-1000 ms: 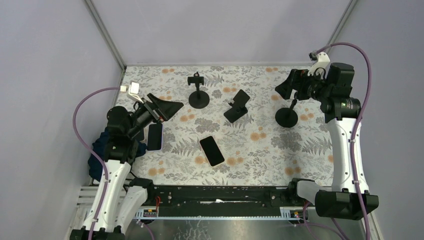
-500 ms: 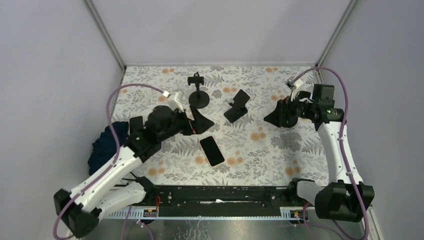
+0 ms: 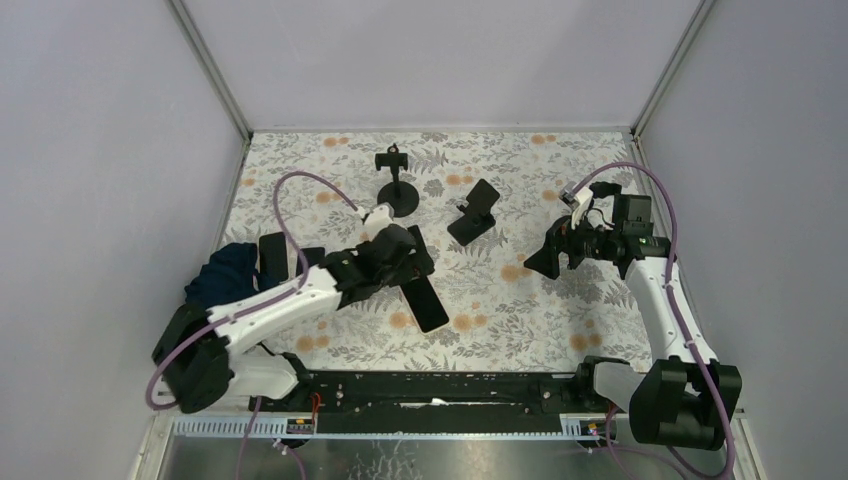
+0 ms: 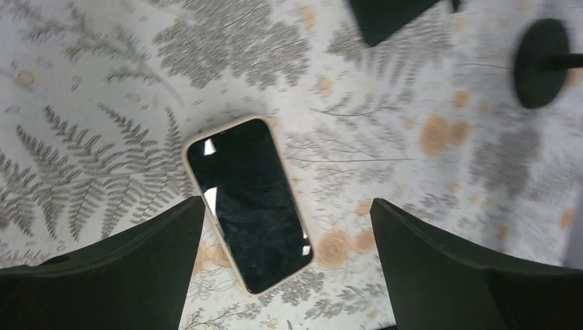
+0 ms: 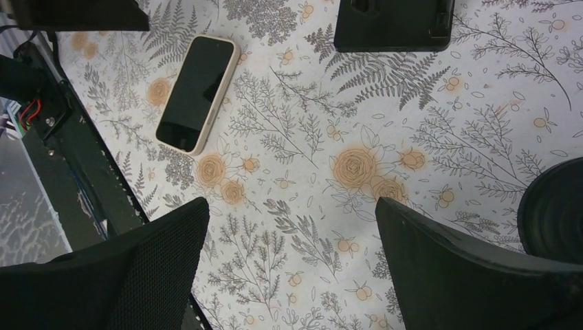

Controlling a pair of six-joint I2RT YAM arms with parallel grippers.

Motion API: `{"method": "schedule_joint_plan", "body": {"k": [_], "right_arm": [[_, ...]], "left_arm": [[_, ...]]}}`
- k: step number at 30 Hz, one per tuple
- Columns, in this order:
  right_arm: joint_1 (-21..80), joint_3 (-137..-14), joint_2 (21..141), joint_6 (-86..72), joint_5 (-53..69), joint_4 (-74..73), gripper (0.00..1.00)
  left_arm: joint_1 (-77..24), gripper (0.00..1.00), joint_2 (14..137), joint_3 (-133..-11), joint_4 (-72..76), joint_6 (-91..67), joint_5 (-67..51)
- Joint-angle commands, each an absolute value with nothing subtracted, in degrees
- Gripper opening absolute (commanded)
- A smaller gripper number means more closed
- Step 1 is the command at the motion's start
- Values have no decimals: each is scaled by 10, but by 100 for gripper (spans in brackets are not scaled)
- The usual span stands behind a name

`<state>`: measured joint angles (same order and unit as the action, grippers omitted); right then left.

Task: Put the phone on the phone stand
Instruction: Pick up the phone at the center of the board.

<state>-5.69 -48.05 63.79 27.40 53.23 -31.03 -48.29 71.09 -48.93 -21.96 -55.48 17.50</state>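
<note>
A black phone in a pale case [image 3: 424, 302] lies flat, screen up, on the floral table. It also shows in the left wrist view [image 4: 247, 203] and the right wrist view [image 5: 196, 93]. My left gripper [image 3: 410, 262] hovers just above the phone's far end, open and empty [image 4: 287, 206], its jaws still clear of the phone. A folding phone stand [image 3: 475, 215] stands at centre back. My right gripper [image 3: 548, 258] is open and empty [image 5: 292, 206] over bare table, right of the phone.
A round-base pole stand [image 3: 397, 190] stands at the back, left of the folding stand. Another round black base [image 5: 553, 210] sits under my right gripper's right finger. A dark blue cloth [image 3: 215, 280] lies at the left edge. A black rail [image 3: 440, 390] runs along the front.
My left arm has swung from the table's left side rightwards to above the phone. My right gripper has come down and forwards from the back right. The phone has not moved.
</note>
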Motion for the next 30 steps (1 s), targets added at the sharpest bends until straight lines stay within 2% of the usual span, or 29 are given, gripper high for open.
{"method": "schedule_joint_plan", "body": {"k": [1,15,30], "right_arm": [[-57,-493,644,300,531,-302,100],[-57,-489,637,316,491,-310,100],[-57,-488,637,313,501,-311,100]], "left_arm": [[-488,99,794,-538,-287,-631,228],[-519,99,999,-679,-447,-691,225],[-542,99,1009,-666,-449,-726,226]]}}
